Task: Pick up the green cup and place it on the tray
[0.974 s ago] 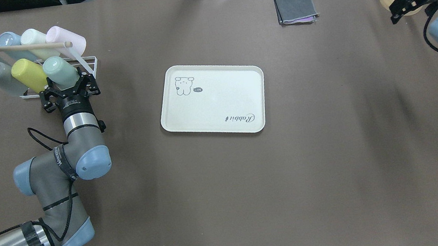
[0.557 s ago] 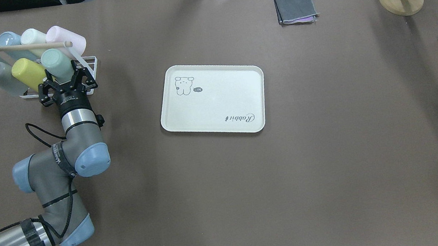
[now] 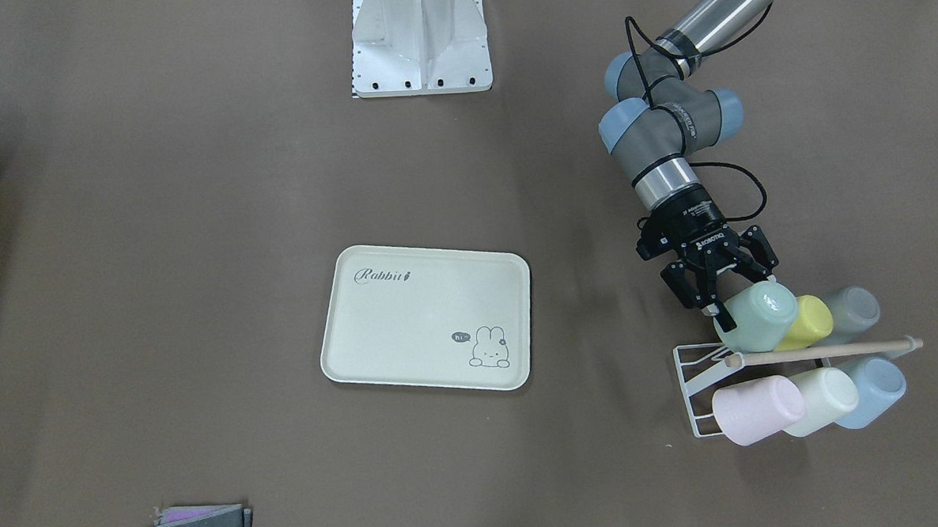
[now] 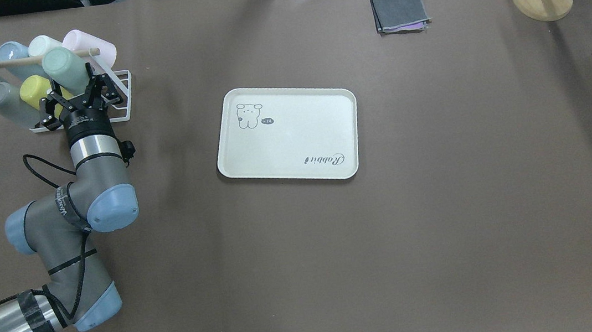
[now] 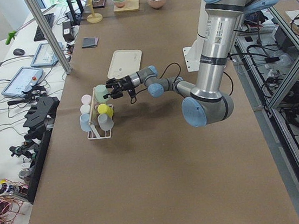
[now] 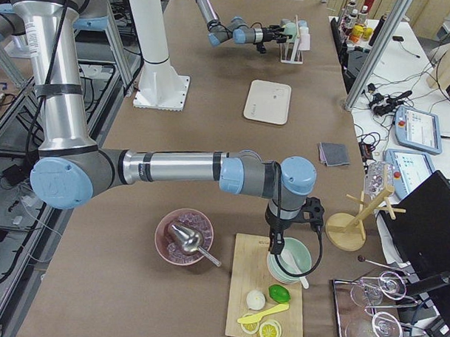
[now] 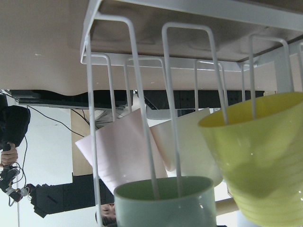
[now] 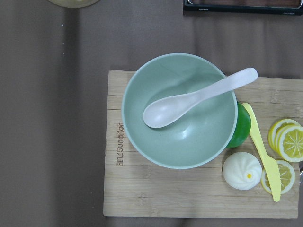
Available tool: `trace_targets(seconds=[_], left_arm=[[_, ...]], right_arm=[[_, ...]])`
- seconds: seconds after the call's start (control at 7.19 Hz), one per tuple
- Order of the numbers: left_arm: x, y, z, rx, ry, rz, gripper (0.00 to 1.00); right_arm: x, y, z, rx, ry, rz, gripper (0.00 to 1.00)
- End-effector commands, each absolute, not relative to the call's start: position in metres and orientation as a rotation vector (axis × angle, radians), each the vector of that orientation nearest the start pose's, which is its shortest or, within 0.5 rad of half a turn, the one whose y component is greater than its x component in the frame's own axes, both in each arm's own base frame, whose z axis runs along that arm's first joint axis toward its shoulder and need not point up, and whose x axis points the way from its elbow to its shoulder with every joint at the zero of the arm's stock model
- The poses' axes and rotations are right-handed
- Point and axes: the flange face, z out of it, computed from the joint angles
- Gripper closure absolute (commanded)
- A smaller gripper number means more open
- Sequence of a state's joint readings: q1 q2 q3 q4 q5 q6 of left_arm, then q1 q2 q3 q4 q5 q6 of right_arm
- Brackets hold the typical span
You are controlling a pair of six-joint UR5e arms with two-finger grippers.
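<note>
Now, left hand (image 4: 74,90) clamped on green cup (image 4: 63,67) (yellow cup (image 4: 33,87) just beside), wooden rod (image 4: 5,63) near.

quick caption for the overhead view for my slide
Left gripper clamps the green cup at the wire rack; the cream tray lies apart at mid-table.

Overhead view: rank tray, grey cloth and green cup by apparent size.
1. tray: clearly largest.
2-3. grey cloth and green cup: nearly alike; the cup sits higher, nearer the camera, so unranked.
</note>
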State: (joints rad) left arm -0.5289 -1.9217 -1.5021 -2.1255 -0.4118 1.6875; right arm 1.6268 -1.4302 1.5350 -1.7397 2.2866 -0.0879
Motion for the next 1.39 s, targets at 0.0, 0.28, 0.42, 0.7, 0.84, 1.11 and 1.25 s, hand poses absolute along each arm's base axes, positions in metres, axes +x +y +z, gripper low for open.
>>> trace_targets(seconds=[0.0, 0.28, 0.42, 0.7, 0.84, 1.11, 1.25], left_arm=[[0.392, -0.490, 0.402, 0.496, -1.500, 1.752, 0.96], [0.351, -0.464, 0.406, 0.556, -1.490, 1.713, 0.96], [0.334, -0.453, 0.385, 0.611, -1.478, 1.682, 0.97], [0.332, -0.445, 0.347, 0.774, -1.417, 1.610, 1.00], [0.351, -0.453, 0.308, 0.977, -1.311, 1.575, 1.00], [0.382, -0.463, 0.248, 1.301, -0.974, 1.392, 1.00], [0.402, -0.476, 0.247, 1.415, -0.668, 1.273, 1.00]], right_arm=[[0.100, -0.533, 0.633, -0.020, -0.713, -0.005, 0.00], [0.096, -0.534, 0.640, -0.033, -0.712, -0.009, 0.00], [0.095, -0.534, 0.642, -0.036, -0.714, -0.009, 0.00], [0.095, -0.534, 0.645, -0.042, -0.714, -0.007, 0.00], [0.095, -0.536, 0.642, -0.038, -0.714, -0.008, 0.00], [0.096, -0.536, 0.642, -0.036, -0.713, -0.008, 0.00], [0.096, -0.535, 0.643, -0.039, -0.713, -0.006, 0.00]])
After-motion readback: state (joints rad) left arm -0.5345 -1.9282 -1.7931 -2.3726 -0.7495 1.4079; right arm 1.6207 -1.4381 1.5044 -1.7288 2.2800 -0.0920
